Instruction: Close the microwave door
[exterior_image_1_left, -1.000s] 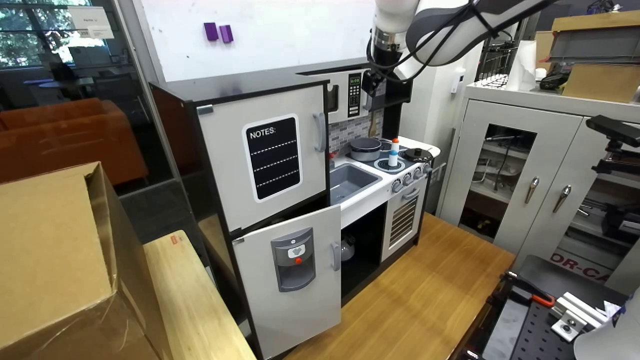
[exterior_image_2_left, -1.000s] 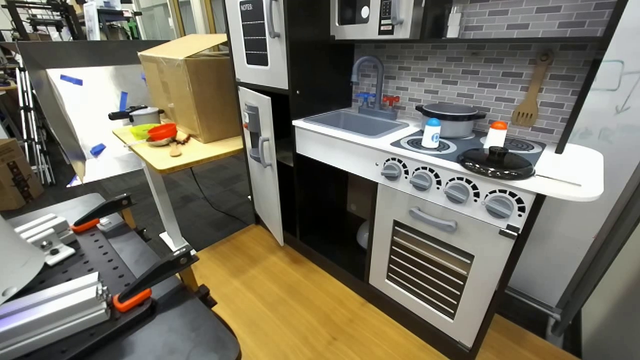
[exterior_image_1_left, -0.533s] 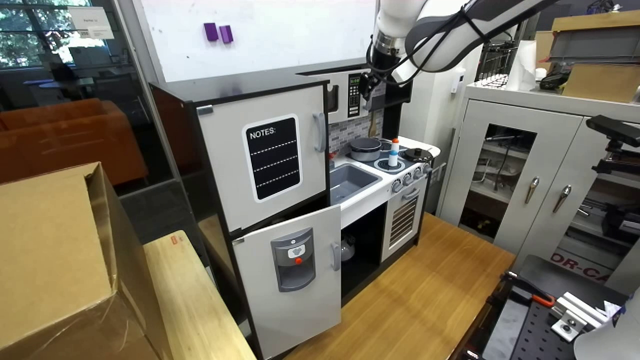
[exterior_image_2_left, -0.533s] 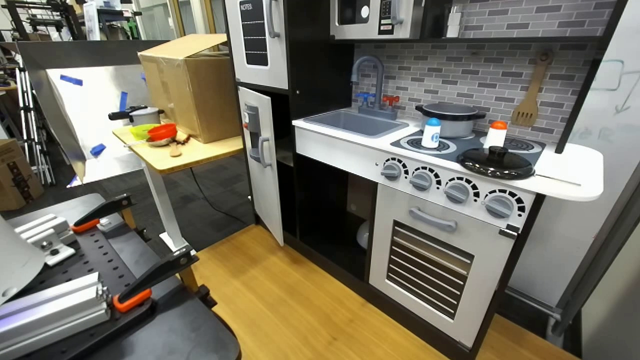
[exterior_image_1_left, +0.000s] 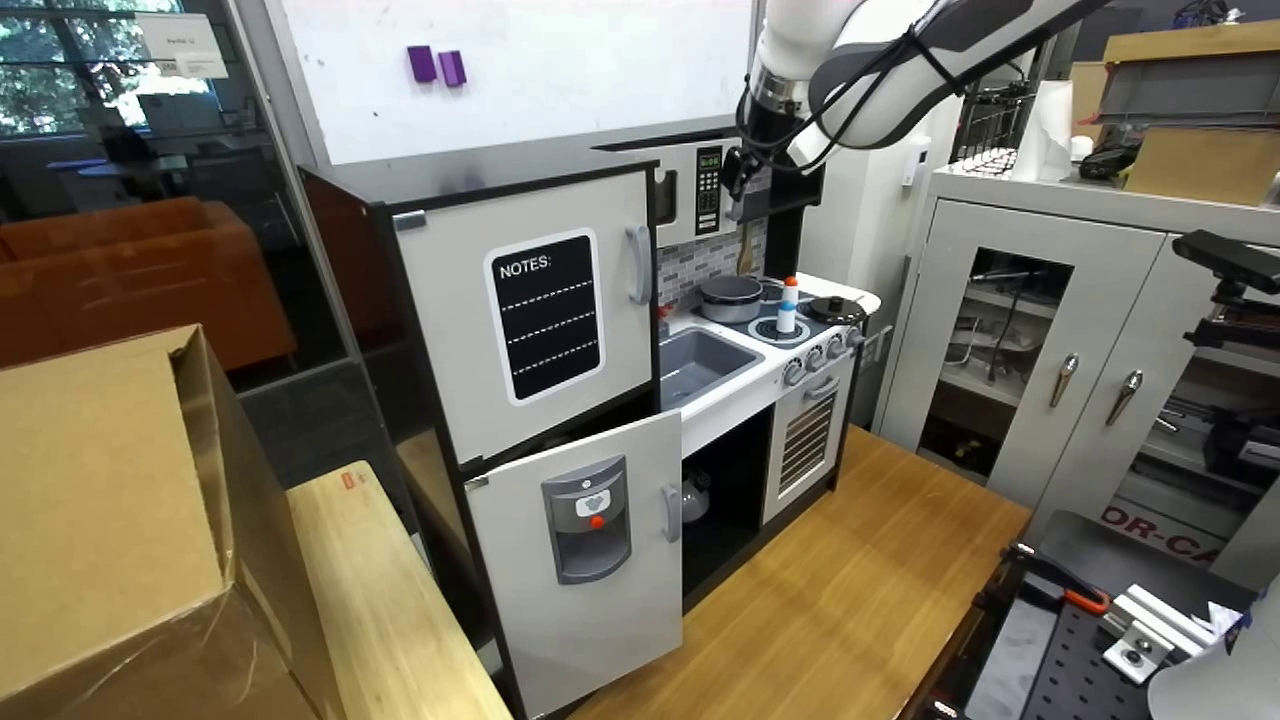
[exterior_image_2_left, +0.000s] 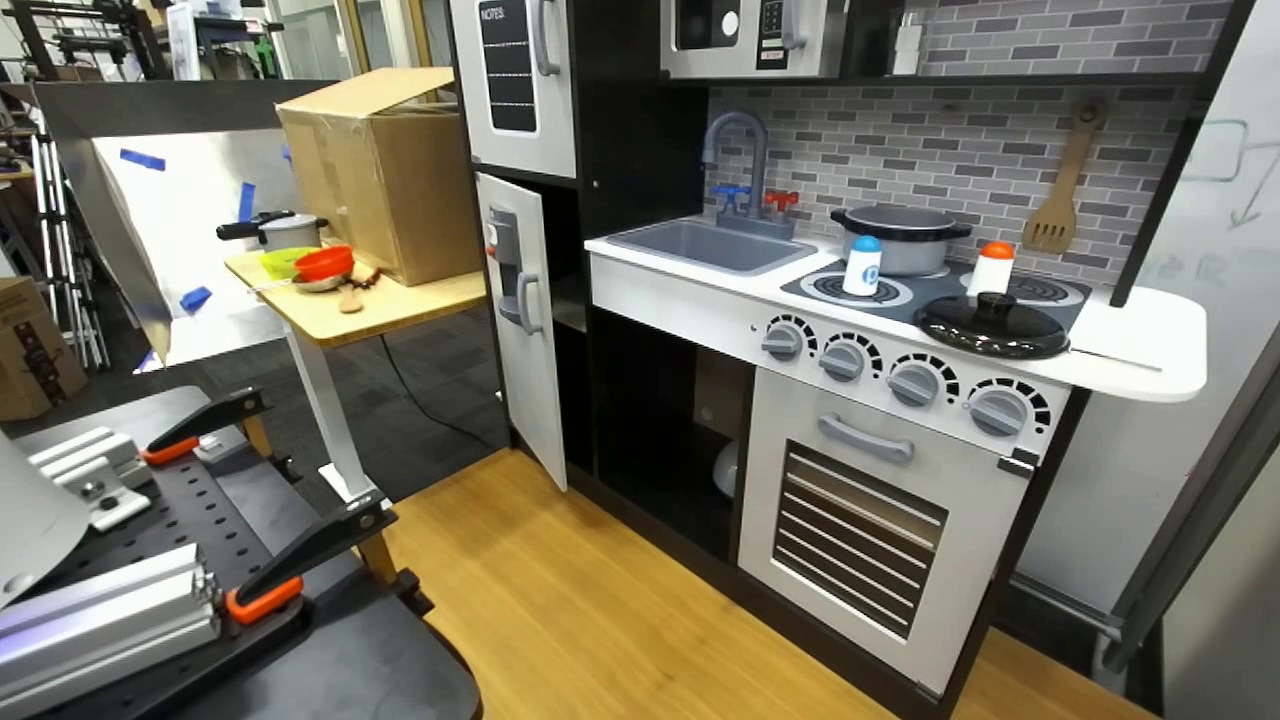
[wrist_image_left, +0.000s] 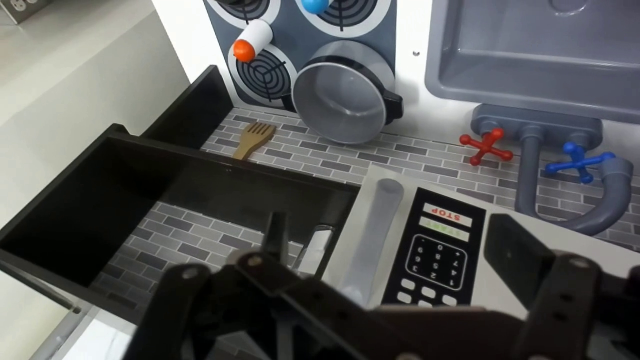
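The microwave door (exterior_image_1_left: 682, 215) is a small white panel with a dark window, black keypad and grey handle. In an exterior view, it also shows at the top (exterior_image_2_left: 750, 40), cut by the frame's edge, and looks flush or nearly so. In the wrist view, its keypad side and handle (wrist_image_left: 375, 235) show upside down; the window is hidden below. My gripper (wrist_image_left: 395, 247) is open and empty. Its fingers appear either side of the handle and keypad; I cannot tell whether they touch. In an exterior view, the gripper (exterior_image_1_left: 740, 172) is at the door's handle edge.
A black shelf (wrist_image_left: 230, 172) adjoins the microwave, holding a small white item (wrist_image_left: 316, 250). Below are the pot (exterior_image_2_left: 905, 240), faucet (exterior_image_2_left: 750, 160), shakers and sink (exterior_image_2_left: 715, 245). The tall cabinet's lower white door (exterior_image_1_left: 600, 640) stands ajar; its upper door (exterior_image_1_left: 450, 330) is shut.
My gripper and forearm have moved slightly down toward the microwave's handle edge in an exterior view, with little motion in the last half second. The microwave door shows no visible change.
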